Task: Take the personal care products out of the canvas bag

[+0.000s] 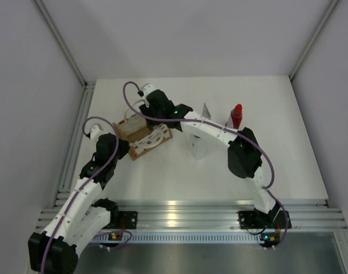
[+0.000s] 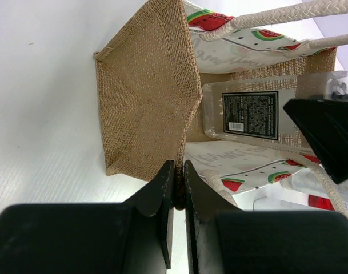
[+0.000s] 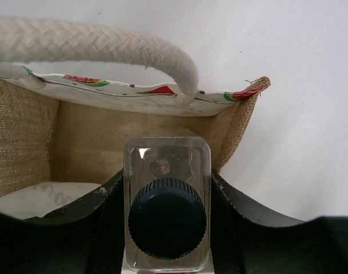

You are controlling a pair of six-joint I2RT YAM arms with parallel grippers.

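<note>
**Clamped right gripper [image 3: 168, 197] holds pale dark-capped bottle [image 3: 168, 222] in canvas bag [image 3: 76, 142]**

Its two black fingers [image 3: 105, 217] press against the clear sides of the bottle, with the dark cap facing the wrist camera and the burlap interior behind it. The left gripper [image 2: 179, 185] is pinched together on the bag's woven rim (the fingertips meet with only the cloth between them). From that wrist the bottle lies between the two watermelon-printed sides, label up. A white rope handle [image 3: 105, 45] arches above the opening.

Overhead, the bag sits on the table [image 1: 162, 188] toward its back left, between both arms. The red bottle [image 1: 236, 116] stands upright well to the right, with the flat silvery-grey tube [image 1: 206, 111] near it. The white bottle [image 1: 200, 147] shows partly beneath the right arm.
</note>
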